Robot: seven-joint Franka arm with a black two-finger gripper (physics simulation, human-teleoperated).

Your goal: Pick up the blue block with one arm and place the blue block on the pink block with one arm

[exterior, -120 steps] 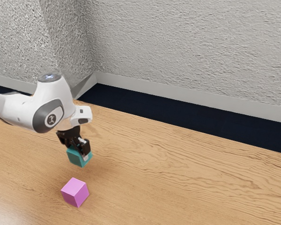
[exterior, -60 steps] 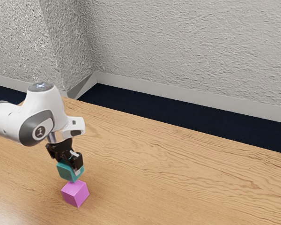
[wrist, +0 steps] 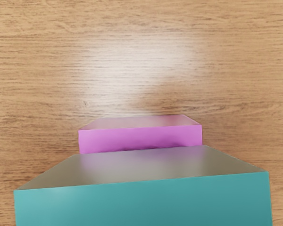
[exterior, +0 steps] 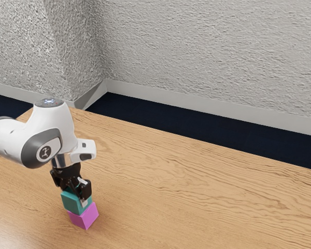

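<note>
The teal-blue block (exterior: 74, 202) rests on top of the pink block (exterior: 86, 218) near the table's front left in the exterior view. My gripper (exterior: 72, 194) comes straight down over the stack, its black fingers shut on the blue block from two sides. In the wrist view the blue block (wrist: 146, 193) is large and close under my hand, and a strip of the pink block (wrist: 139, 134) peeks out beyond it.
The wooden table (exterior: 207, 192) stretches wide toward the exterior view's right. Behind it run a dark floor strip (exterior: 207, 129) and a grey textured wall (exterior: 207, 52). My white arm (exterior: 26, 140) enters from the exterior view's left.
My gripper carried the blue block toward the exterior view's left and down, from well above the table onto the pink block's top. The pink block stayed put.
</note>
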